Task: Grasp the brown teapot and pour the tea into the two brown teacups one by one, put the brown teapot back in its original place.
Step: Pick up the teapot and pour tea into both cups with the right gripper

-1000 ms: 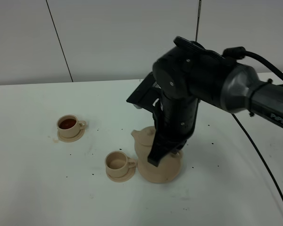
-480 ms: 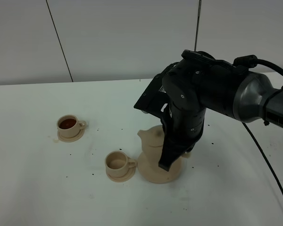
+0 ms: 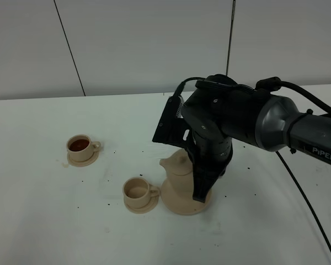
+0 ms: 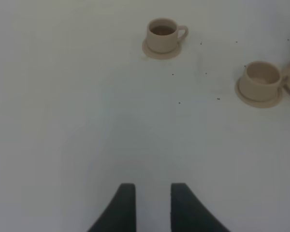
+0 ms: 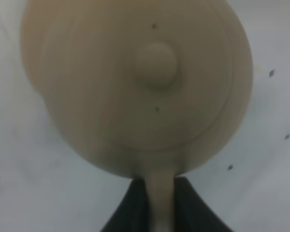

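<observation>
The brown teapot stands upright over the wide round saucer, spout pointing left; I cannot tell whether it touches. My right gripper is shut on its loop handle, and in the right wrist view the lid knob shows from above. One brown teacup on its small saucer at far left holds dark tea. The other brown teacup sits just left of the wide saucer, its inside pale. My left gripper hangs open over bare table, short of both teacups; it is out of the exterior view.
The white table carries small dark specks around the teacups and the wide saucer. The right arm's black cable trails across the table at right. A white panelled wall stands behind the table.
The right arm has moved only slightly, keeping the teapot over the wide saucer. The teacups have not moved.
</observation>
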